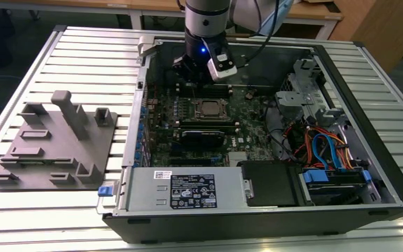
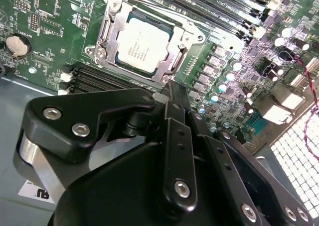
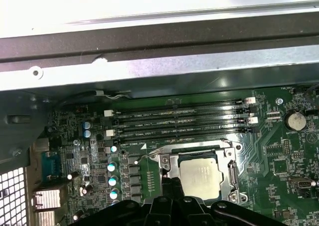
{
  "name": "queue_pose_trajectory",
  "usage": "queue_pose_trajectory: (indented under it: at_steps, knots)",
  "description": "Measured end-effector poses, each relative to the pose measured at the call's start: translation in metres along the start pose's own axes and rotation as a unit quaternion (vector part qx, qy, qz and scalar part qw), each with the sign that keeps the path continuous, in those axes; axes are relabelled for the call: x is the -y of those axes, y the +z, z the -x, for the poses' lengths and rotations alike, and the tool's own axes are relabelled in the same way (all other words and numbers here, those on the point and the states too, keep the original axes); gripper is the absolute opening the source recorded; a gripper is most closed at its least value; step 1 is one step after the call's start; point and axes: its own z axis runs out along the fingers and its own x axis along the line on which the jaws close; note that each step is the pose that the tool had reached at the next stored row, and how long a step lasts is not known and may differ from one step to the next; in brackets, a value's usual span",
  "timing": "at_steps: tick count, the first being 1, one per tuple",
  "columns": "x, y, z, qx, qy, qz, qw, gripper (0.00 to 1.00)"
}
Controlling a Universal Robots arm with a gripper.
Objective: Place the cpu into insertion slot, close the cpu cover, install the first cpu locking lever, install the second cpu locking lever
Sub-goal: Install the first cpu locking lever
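Your end effector (image 2: 173, 89) hovers by the socket, tips pinched together, empty
Both wrist views show the cpu (image 2: 141, 44) seated under the cpu cover (image 2: 110, 34); the exterior view adds the slatted tabletop (image 1: 82, 52)

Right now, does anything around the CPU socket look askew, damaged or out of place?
Nothing stands out. The cpu lies flat and square, the cpu cover is down around it, and the gripper sits close by.
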Motion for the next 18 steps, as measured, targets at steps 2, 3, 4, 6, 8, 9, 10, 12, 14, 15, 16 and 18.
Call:
queue_pose_trajectory:
  at_steps: [2,3,4,6,8,9,10,12,14,15,16,18]
  knots:
    - [0.0000,0.0000,0.0000,0.0000,0.000,0.0000,1.0000,0.10]
    - [0.0000,0.0000,0.0000,0.0000,0.000,0.0000,1.0000,0.10]
    - [0.0000,0.0000,0.0000,0.0000,0.000,0.0000,1.0000,0.10]
    - [0.0000,0.0000,0.0000,0.0000,0.000,0.0000,1.0000,0.10]
    - [0.0000,0.0000,0.0000,0.0000,0.000,0.0000,1.0000,0.10]
    - [0.0000,0.0000,0.0000,0.0000,0.000,0.0000,1.0000,0.10]
    - [0.0000,0.0000,-0.0003,0.0001,0.000,0.0000,1.0000,0.10]
    - [0.0003,0.0000,-0.0021,0.0003,0.000,0.0001,1.0000,0.10]
    - [0.0005,0.0000,-0.0043,0.0005,-0.001,0.0001,1.0000,0.10]
    - [0.0006,0.0000,-0.0055,0.0004,-0.002,0.0001,1.0000,0.10]
    - [0.0008,-0.0001,-0.0069,0.0004,-0.003,0.0001,1.0000,0.10]
    - [0.0011,-0.0001,-0.0096,0.0002,-0.005,0.0001,1.0000,0.10]
